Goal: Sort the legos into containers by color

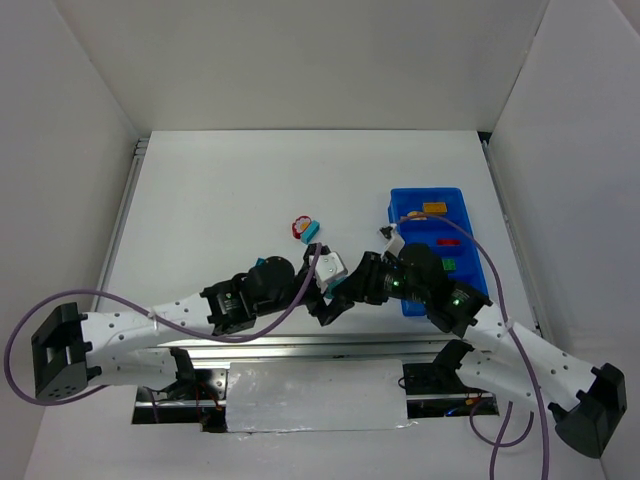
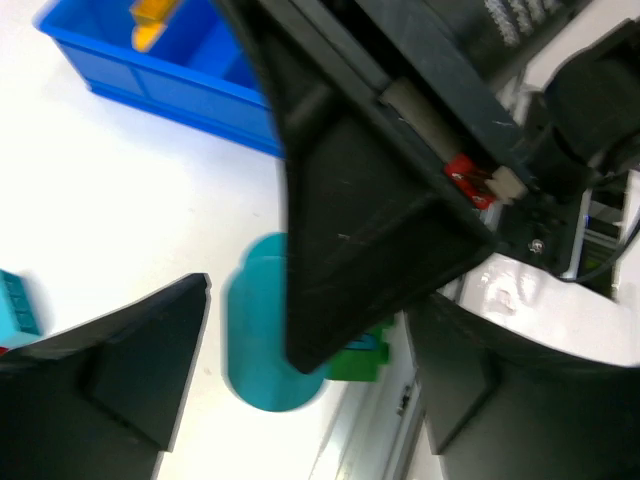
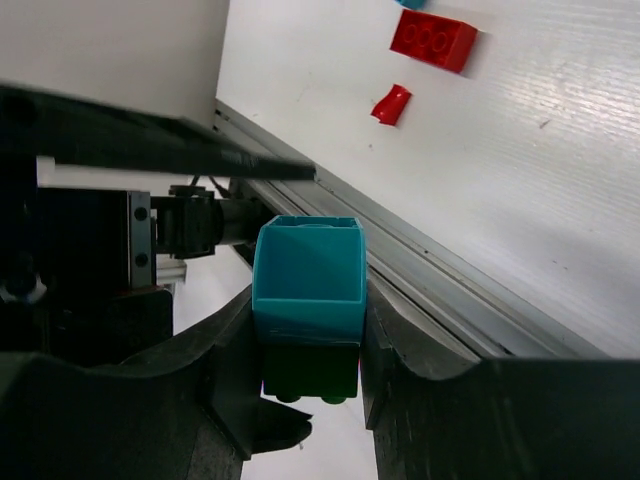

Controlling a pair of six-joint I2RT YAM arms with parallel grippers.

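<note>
Right wrist: right fingers (image 3: pixel 215 380) clamp a cyan piece (image 3: pixel 308 275) with a green brick (image 3: pixel 310 370) stuck under it, held near the worktop (image 1: pixel 220 200) front edge. Left wrist: left fingers (image 2: pixel 130 365) spread wide either side of that pair; can't tell if they touch it. The right arm's black body blocks much of that view. Tray (image 1: pixel 425 194) sits to the right with an orange piece (image 1: pixel 434 208) inside. Red brick (image 3: pixel 433 40) and red bit (image 3: pixel 391 104) lie loose on the worktop.

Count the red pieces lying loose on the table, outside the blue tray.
3: a red brick, a small curved red piece close beside it, not touching, and a round red piece farther off. More may be hidden from view.
</note>
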